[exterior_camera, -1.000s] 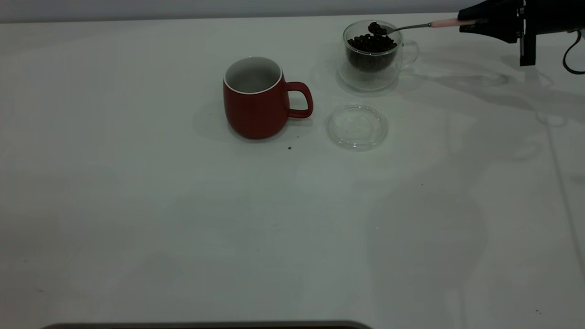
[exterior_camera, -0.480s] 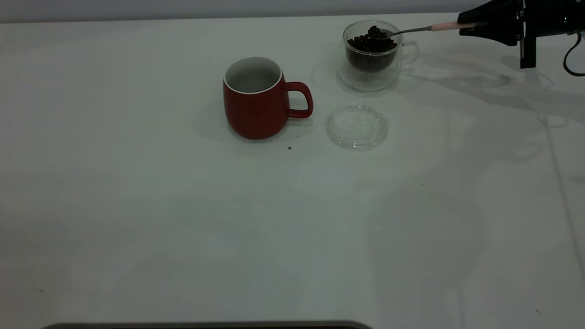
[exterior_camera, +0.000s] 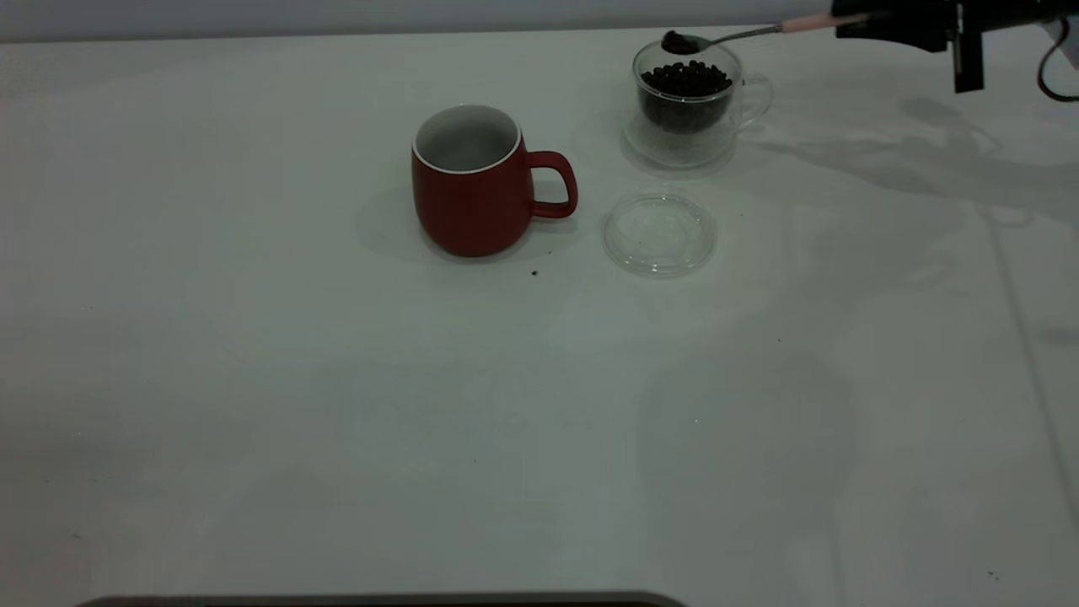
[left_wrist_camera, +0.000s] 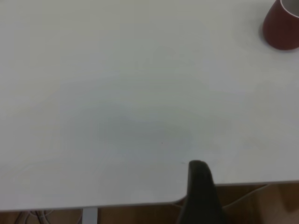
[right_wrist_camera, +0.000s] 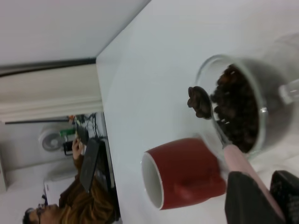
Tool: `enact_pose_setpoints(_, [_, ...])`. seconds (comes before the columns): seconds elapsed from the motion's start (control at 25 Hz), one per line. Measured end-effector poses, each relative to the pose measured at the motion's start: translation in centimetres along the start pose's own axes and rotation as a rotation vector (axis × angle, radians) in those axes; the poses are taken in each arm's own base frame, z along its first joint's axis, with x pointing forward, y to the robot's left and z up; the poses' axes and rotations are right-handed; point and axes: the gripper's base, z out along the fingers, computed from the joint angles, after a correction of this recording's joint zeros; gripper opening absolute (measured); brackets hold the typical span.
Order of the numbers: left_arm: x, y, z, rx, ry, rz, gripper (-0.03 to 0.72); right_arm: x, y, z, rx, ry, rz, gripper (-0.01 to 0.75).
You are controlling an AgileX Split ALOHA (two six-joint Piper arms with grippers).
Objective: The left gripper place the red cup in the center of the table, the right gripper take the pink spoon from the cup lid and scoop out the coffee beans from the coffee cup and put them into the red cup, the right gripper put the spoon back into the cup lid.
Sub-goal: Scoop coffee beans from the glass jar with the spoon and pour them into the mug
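**Loaded spoon clear of the glass cup**

Outside view: my right tool (exterior_camera: 851, 21), clamped on the pink spoon (exterior_camera: 742, 34), holds beans above the glass cup (exterior_camera: 687, 101). I'd travel level toward the matte red cup (exterior_camera: 472, 181), mid-counter.

Left wrist: bare matte counter (left_wrist_camera: 131, 93); left tool's state I cannot tell.

Right wrist: rounded bowl heaped.

Right gripper (exterior_camera: 851, 24): matte black housing, tapering to a blunt wedge at the finger end. Behind the taper, a narrow black bar (exterior_camera: 961, 59) projects downward from the body. Beyond that bar, at the rear of the unit, a thin black cable (exterior_camera: 1045, 80) forms a loop. In the right wrist view, the fingers (right_wrist_camera: 247, 198) appear as two dark, rounded pads with a dull, finely textured surface.

Left gripper: one black finger (left_wrist_camera: 200, 191) is visible in the left wrist view, a slim upright blade with a rounded tip.
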Motion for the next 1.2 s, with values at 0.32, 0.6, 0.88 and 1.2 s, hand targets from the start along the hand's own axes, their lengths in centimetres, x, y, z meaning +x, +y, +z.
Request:
enact_pose_setpoints(0.32, [0.0, 0.0, 0.0, 0.000, 0.000, 0.000, 0.588, 1.5, 2.6, 3.3, -0.010, 0.075, -0.038, 0.110])
enact_pose_setpoints(0.6, [0.0, 0.0, 0.0, 0.000, 0.000, 0.000, 0.588, 3.3, 4.6, 6.7, -0.022, 0.149, -0.075, 0.110])
enact_pose_setpoints(0.88, [0.0, 0.0, 0.0, 0.000, 0.000, 0.000, 0.588, 5.5, 6.0, 9.8, -0.025, 0.226, -0.108, 0.110])
enact_pose_setpoints(1.2, [0.0, 0.0, 0.0, 0.000, 0.001, 0.001, 0.588, 6.9, 6.7, 11.4, -0.019, 0.280, -0.173, 0.110])
